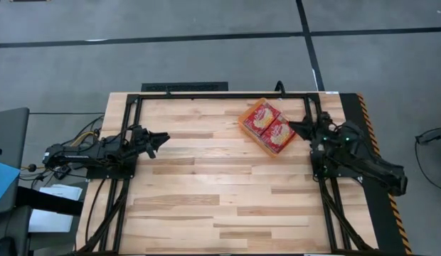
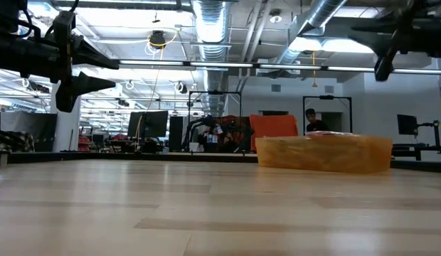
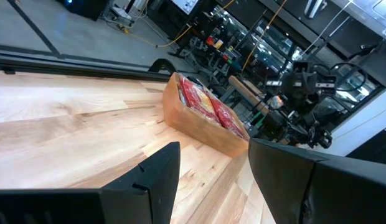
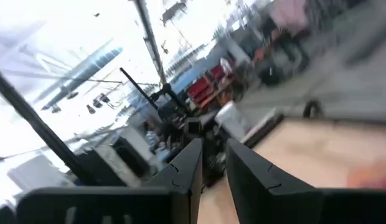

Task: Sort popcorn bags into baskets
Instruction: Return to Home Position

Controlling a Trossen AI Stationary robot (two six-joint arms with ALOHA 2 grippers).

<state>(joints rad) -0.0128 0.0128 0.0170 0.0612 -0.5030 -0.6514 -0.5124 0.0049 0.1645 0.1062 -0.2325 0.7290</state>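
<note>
The translucent orange basket (image 1: 267, 128) stands flat on the far right part of the wooden table, turned at an angle. Two red popcorn bags (image 1: 261, 117) (image 1: 279, 132) with cream panels lie flat inside it, side by side; whether others lie beneath them is hidden. The left wrist view also shows the basket (image 3: 199, 124) with the bags (image 3: 208, 106) in it. My left gripper (image 1: 163, 139) (image 3: 211, 168) is open, held above the table's left side and pointing at the basket. My right gripper (image 1: 293, 128) (image 4: 213, 155) hovers just right of the basket, its fingers a little apart and holding nothing.
A black metal frame (image 1: 206, 94) runs along the table's far edge and both sides. Bare wooden tabletop (image 1: 220, 192) stretches between the arms and toward the near edge. In the low view the basket (image 2: 323, 153) stands alone on the table, and both arms are raised above it.
</note>
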